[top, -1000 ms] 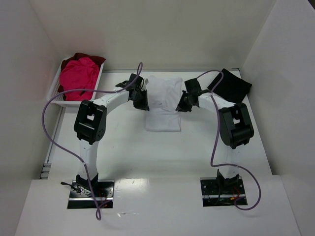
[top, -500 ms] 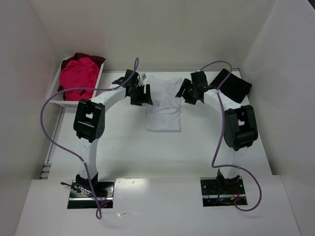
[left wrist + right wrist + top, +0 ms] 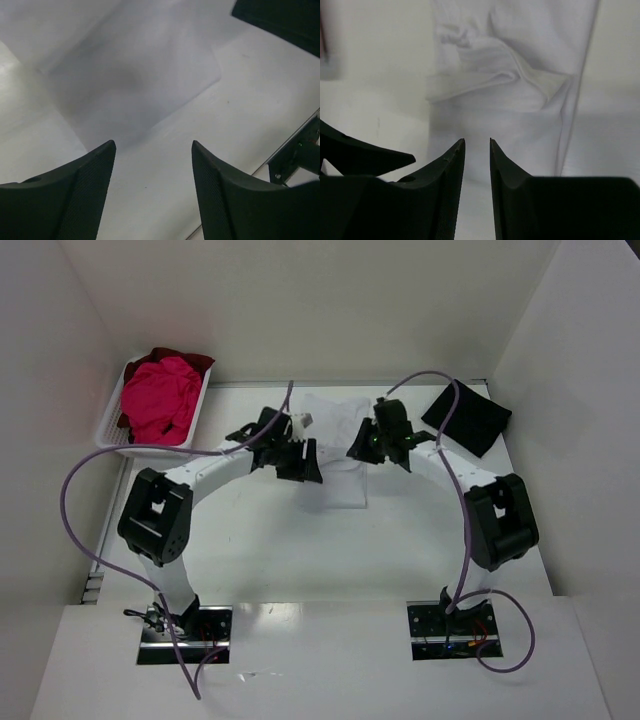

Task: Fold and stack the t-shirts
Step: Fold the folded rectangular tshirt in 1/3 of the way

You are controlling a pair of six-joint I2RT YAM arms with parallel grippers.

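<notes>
Pink t-shirt [image 3: 160, 400] fills the white basket [image 3: 112, 420] at upper left, a dark red t-shirt [image 3: 190, 360] showing behind it. At centre, the left tool [image 3: 298, 462] hangs spread over the white t-shirt [image 3: 335, 415] on the bench [image 3: 300, 540]. The right tool [image 3: 372, 448] is nearly pressed together, pinching nothing. A black t-shirt [image 3: 467, 418] lies upper right.

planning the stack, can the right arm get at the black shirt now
Probably yes: the black t-shirt lies flat in the open just right of the right gripper, with nothing standing between them.
</notes>
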